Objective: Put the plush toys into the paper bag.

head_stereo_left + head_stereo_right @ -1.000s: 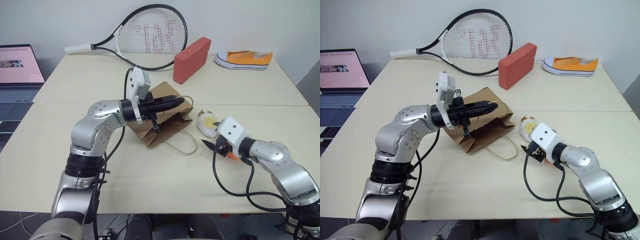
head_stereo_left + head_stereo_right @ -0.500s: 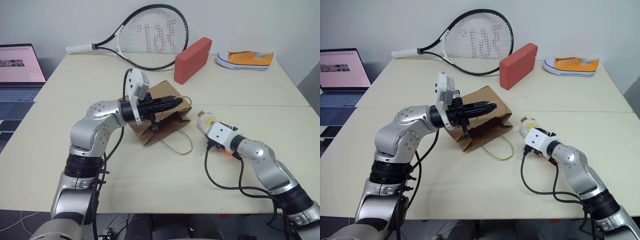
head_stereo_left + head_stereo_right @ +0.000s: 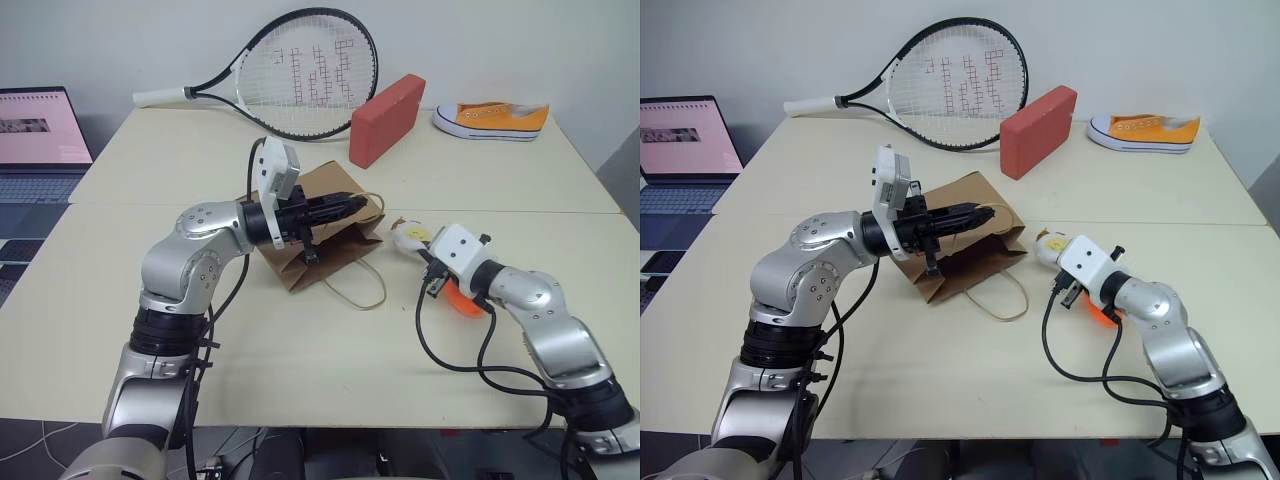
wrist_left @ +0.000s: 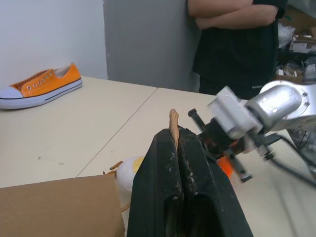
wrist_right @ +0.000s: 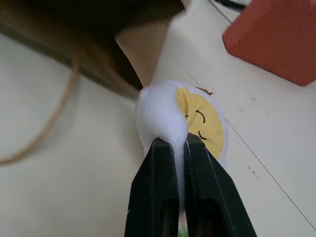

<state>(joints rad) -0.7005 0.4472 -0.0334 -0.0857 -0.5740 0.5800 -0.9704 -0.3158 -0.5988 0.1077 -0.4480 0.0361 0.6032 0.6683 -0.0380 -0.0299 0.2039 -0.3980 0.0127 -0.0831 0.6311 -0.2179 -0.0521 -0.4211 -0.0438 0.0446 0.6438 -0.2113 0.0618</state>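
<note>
The brown paper bag (image 3: pixel 300 262) lies on its side at the table's middle, its mouth facing right. My left gripper (image 3: pixel 350 204) is shut on the bag's upper handle, a strip of brown paper pinched between its fingers (image 4: pixel 163 163). Right of the bag's mouth is the white egg plush toy (image 3: pixel 408 236) with its yellow face. My right gripper (image 5: pixel 180 143) is shut on the edge of the egg plush toy (image 5: pixel 197 116). The orange carrot plush toy (image 3: pixel 462 300) lies under my right forearm, mostly hidden.
A red block (image 3: pixel 385 118), a tennis racket (image 3: pixel 290 75) and an orange sneaker (image 3: pixel 490 118) lie at the table's far side. A laptop (image 3: pixel 40 130) stands off the left edge. A person (image 4: pixel 237 39) with folded arms stands beyond the table's right end.
My right gripper, open beside the carrot a second ago, reached to the egg and shut on it. The left gripper and the bag stayed put.
</note>
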